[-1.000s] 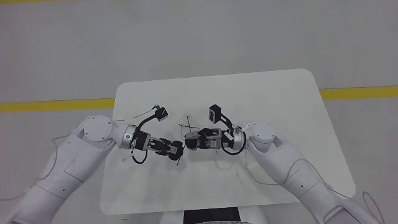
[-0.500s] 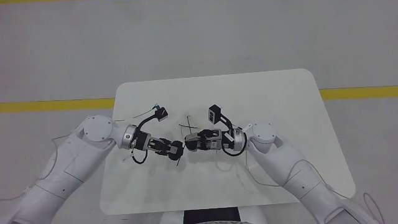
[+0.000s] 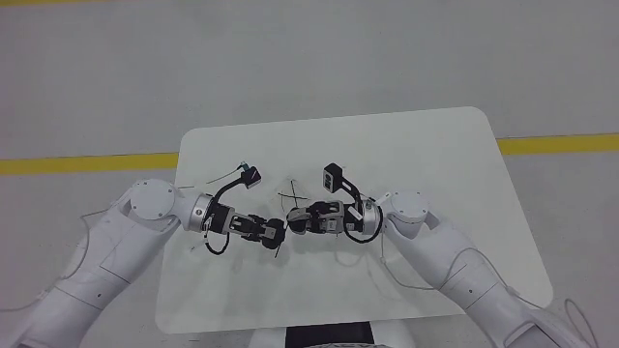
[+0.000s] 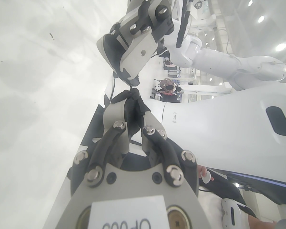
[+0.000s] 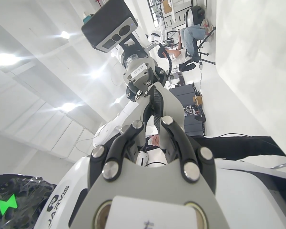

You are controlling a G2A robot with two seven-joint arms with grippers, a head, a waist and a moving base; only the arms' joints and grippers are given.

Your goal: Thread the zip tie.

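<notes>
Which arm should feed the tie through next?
Probably right. The right gripper pinches the tie's thin strand just off the left gripper's shut tips, so a short push may do; the left can just hold.

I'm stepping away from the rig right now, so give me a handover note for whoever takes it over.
Grip: left pincer shut on the zip tie; right pincer shut on it too, tip to tip with the left.
Place: both are above the table, near its front middle.
Done: tie lifted, held between both pincers.
Left: whether the tail has entered the head cannot be seen; feed it through and pull.
</notes>
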